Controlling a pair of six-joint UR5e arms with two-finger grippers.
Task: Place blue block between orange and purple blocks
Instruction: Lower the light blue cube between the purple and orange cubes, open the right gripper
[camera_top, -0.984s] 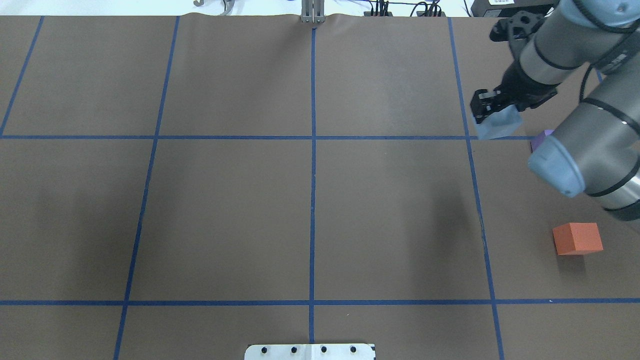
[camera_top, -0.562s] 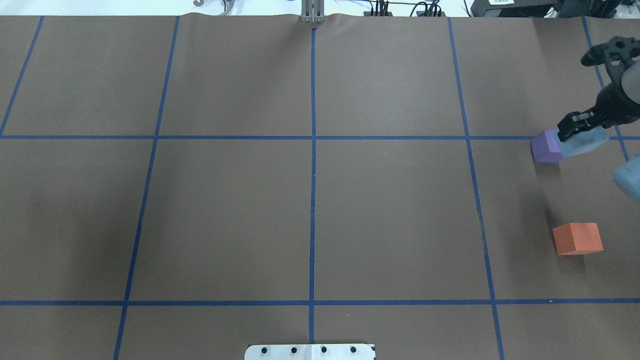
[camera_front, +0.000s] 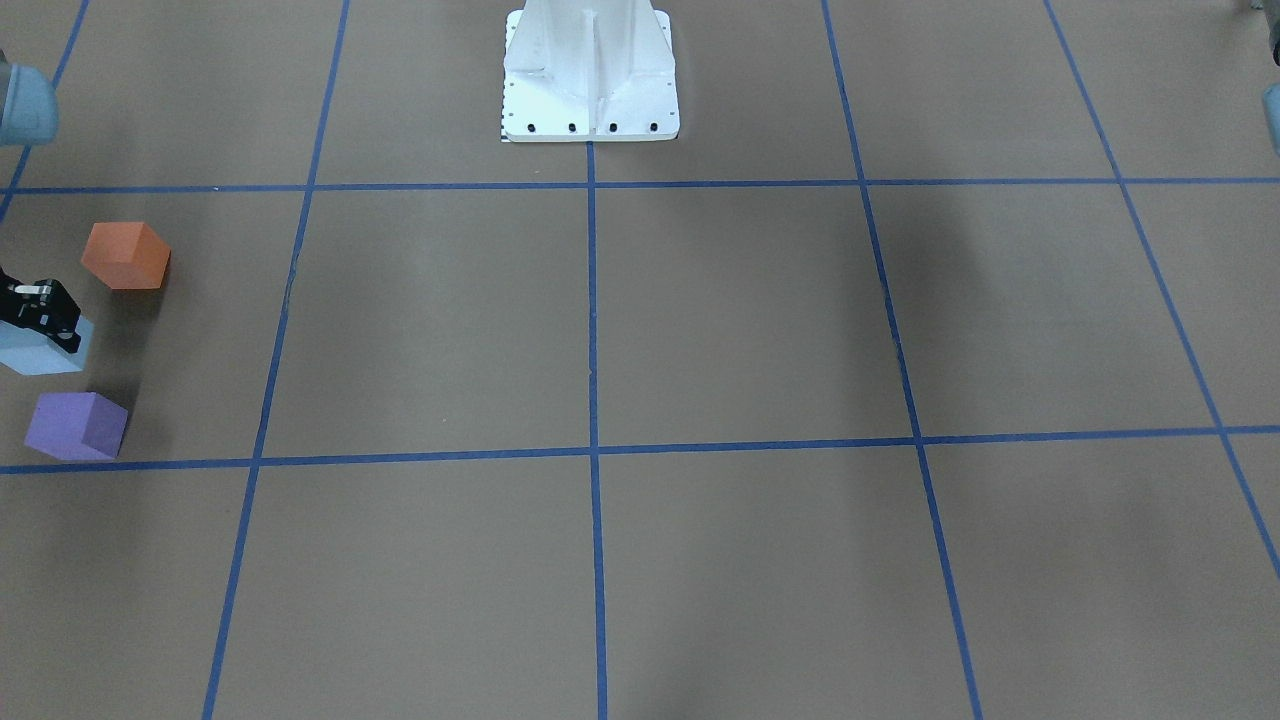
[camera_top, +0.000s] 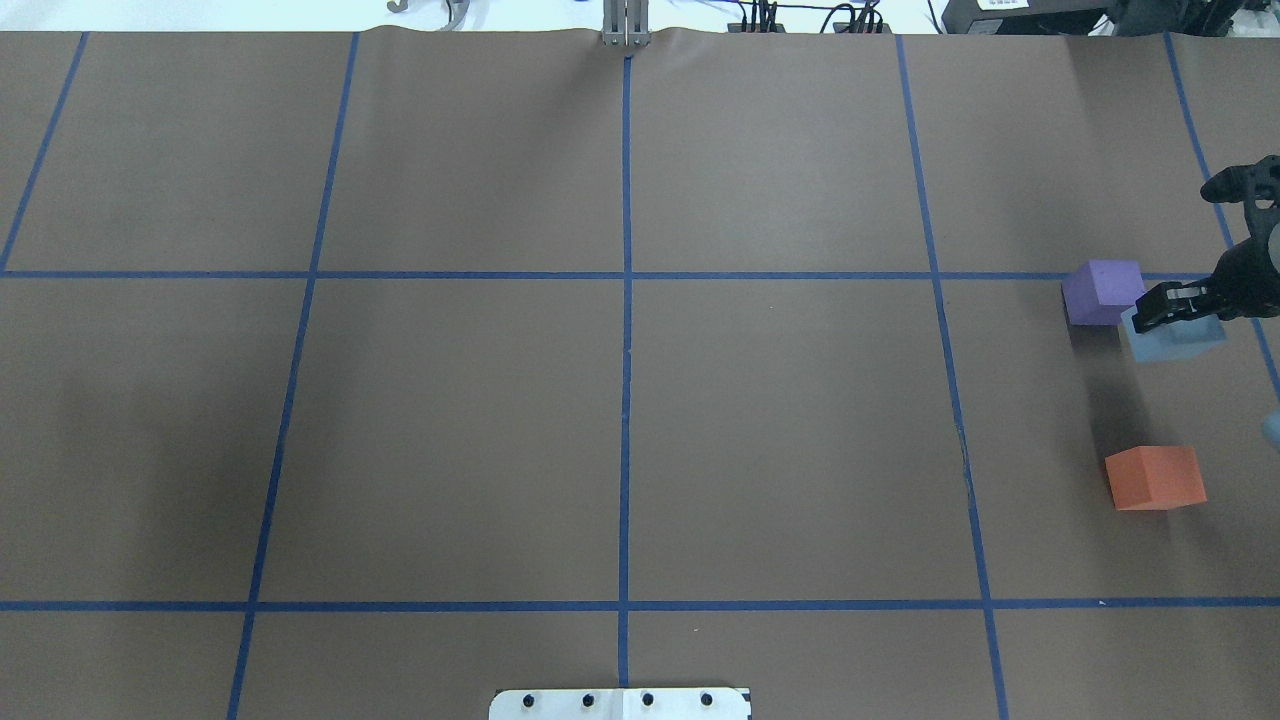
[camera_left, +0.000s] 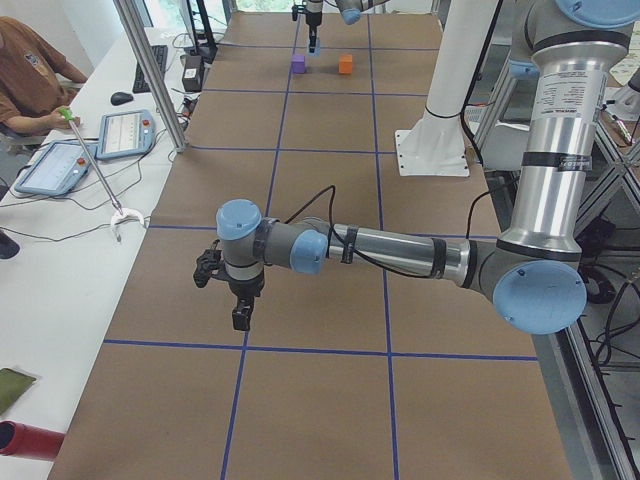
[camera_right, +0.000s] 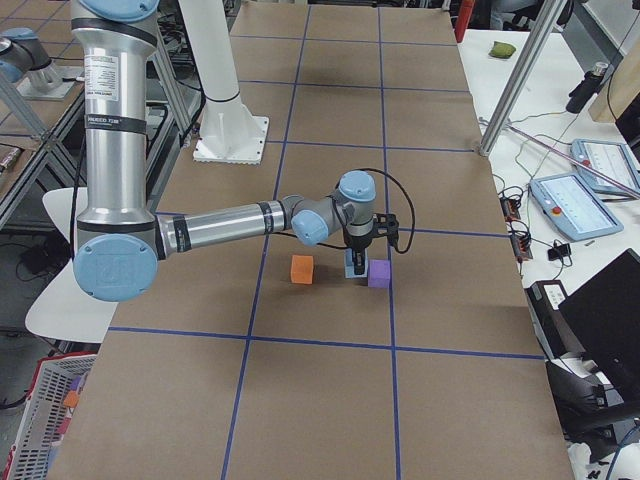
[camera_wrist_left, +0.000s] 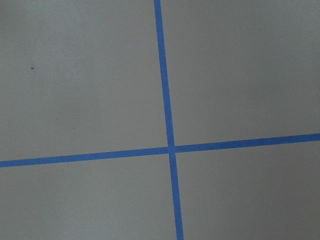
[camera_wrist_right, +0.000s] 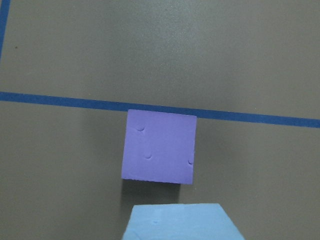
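A brown surface crossed by blue tape lines fills the overhead frame. In the left-side view the left arm stretches low across the middle of the frame, its tool pointing down over a bare square; whether that tool is wide or narrow cannot be told. The right arm reaches to the blocks at the centre of the right-side view. At the overhead frame's right edge the right tool is clamped on the blue block. The blue block sits just below and right of the purple block, with the orange block well apart lower down. The blue block is held clear of the surface.
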